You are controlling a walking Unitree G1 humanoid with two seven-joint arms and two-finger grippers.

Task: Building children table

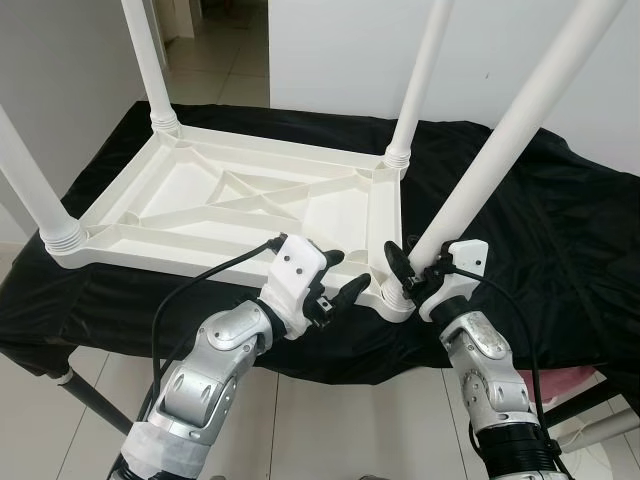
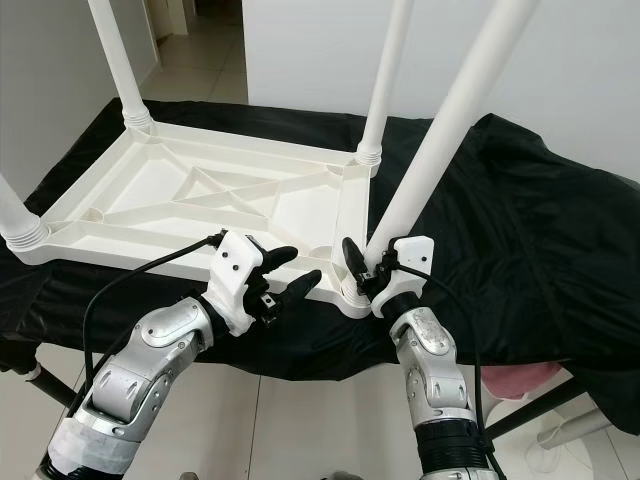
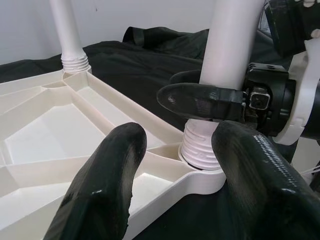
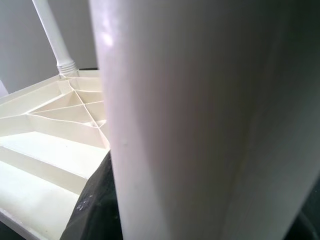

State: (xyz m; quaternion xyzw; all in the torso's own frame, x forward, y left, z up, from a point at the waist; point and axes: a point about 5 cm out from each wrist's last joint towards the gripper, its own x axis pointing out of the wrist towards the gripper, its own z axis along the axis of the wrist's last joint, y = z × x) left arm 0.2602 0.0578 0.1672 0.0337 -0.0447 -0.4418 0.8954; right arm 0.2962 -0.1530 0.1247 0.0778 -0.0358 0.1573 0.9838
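Right gripper [image 1: 418, 272] clamps the near-right table leg [image 1: 500, 140] just above its threaded socket, presumably to screw it into the upturned tabletop [image 1: 200, 190], while left gripper [image 1: 338, 288] waits open beside the corner.

White leg [image 4: 200, 120] close up, ribbed tabletop [image 4: 45, 150] behind.
The leg runs top to bottom through the centre and right of the frame. A black finger [image 4: 97, 205] shows at the lower left of it. Another leg [image 4: 52, 37] stands at the upper left, on the tabletop's far corner.
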